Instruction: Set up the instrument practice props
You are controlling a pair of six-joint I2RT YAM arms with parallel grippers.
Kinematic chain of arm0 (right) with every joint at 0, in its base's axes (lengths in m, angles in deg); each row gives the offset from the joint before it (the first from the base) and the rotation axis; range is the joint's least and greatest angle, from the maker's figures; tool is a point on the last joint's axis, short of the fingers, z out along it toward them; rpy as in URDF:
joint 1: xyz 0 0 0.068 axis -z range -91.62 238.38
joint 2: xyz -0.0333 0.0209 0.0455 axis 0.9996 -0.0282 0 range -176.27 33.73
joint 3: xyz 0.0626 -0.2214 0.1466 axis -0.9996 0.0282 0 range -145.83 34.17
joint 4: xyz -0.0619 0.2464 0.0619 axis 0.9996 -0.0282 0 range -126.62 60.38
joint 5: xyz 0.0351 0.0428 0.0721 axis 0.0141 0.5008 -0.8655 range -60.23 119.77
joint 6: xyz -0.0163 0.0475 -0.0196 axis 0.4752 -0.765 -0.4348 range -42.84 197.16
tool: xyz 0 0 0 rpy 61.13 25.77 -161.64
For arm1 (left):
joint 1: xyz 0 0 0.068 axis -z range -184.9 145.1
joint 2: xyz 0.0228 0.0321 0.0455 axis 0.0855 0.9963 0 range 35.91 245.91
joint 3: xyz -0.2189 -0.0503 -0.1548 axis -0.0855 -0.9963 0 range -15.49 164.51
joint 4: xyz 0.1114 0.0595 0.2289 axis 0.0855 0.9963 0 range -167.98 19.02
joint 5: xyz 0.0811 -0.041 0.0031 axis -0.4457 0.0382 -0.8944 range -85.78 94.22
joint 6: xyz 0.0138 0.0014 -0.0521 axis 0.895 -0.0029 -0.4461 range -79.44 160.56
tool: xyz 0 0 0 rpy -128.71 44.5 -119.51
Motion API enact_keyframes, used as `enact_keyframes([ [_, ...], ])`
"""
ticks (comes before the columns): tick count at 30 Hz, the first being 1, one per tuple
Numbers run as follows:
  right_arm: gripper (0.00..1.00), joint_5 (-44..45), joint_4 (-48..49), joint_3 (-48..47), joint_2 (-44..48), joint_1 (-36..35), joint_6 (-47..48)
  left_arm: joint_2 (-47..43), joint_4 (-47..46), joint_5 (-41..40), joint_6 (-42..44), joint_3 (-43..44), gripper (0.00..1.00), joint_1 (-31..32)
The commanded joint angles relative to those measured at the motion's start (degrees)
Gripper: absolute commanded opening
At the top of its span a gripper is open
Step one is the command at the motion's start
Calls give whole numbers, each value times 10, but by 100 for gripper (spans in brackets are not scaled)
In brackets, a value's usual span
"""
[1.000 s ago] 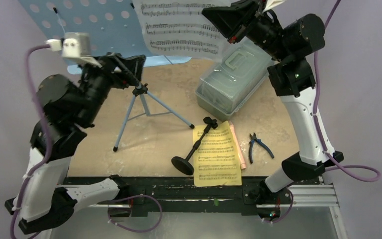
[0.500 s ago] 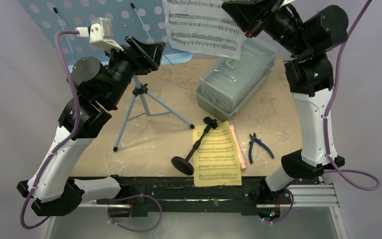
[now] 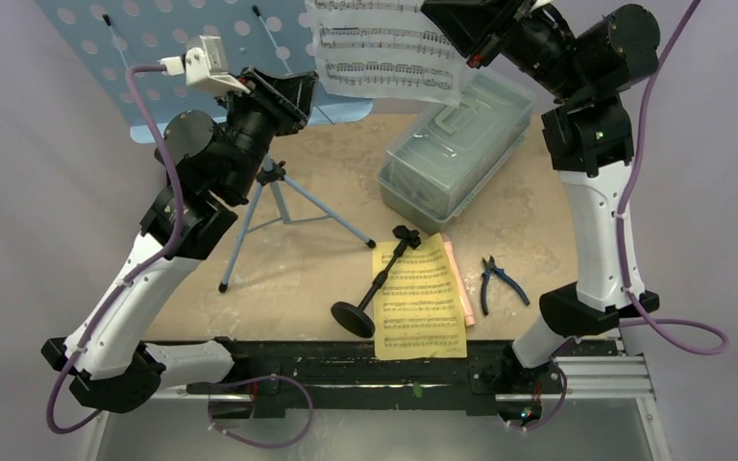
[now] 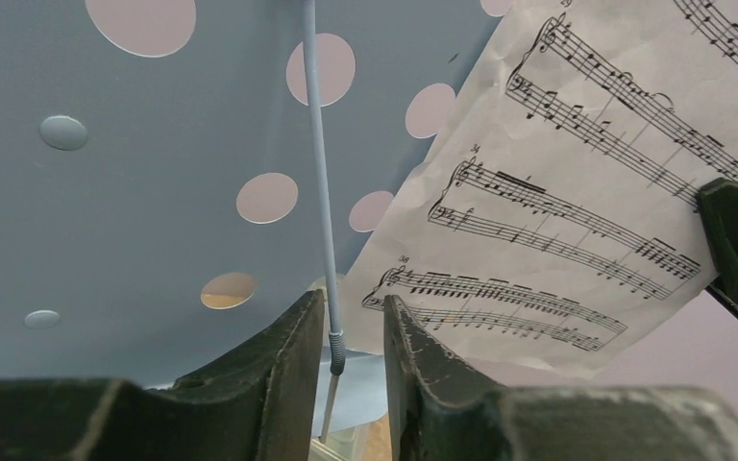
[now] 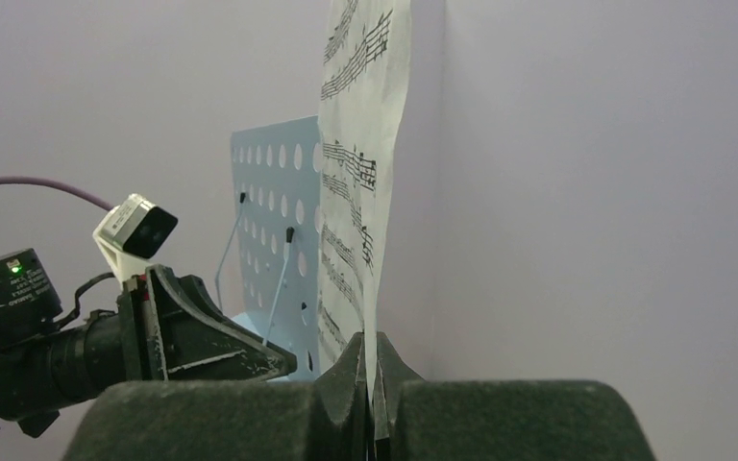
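The light blue perforated music stand rises at the back left on its tripod. My left gripper is at the plate's lower right edge. In the left wrist view its jaws stand narrowly open. The stand's thin page-holder wire runs down into the gap and is not pinched. My right gripper is shut on the right edge of the white music sheet, which stands upright beside the plate. A yellow music sheet lies flat near the front. The black mic stand lies tipped over its left edge. The pink microphone peeks out along its right edge.
A clear lidded plastic box sits at the back right, under the held sheet. Blue-handled pliers lie right of the yellow sheet. The tripod legs spread over the left middle of the tan tabletop.
My left arm has swung right to the stand's plate, and its jaws have narrowed. My right arm has carried the white sheet back and to the right.
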Motion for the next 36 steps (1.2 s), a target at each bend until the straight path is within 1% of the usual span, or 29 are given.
enact_keyframes([
  [1,0,5,16,-21,-18,-1,10,-4,-72,-1,4,-22,25,-2],
  [3,0,4,18,-21,-22,-1,12,-11,-94,4,16,-39,19,-2],
  [6,0,11,19,-21,-24,0,18,-25,-131,7,37,-67,6,-2],
  [8,0,11,23,-21,-26,-1,19,-37,-167,16,53,-92,0,-2],
  [10,0,11,30,-23,-30,-4,18,-47,-206,30,70,-114,0,-2],
  [14,0,13,45,-36,-42,-13,16,-64,-254,60,105,-153,0,-2],
  [18,0,17,60,-55,-62,-36,9,-75,-303,96,125,-180,0,-2],
  [23,0,40,67,-66,-82,-73,14,-68,-306,110,129,-178,0,-2],
  [28,0,84,72,-66,-97,-112,20,-67,-312,110,128,-185,0,-2],
  [32,0,96,74,-66,-106,-135,32,-69,-315,105,131,-190,0,-2],
  [36,0,91,73,-63,-113,-143,47,-68,-314,103,132,-189,0,-2],
])
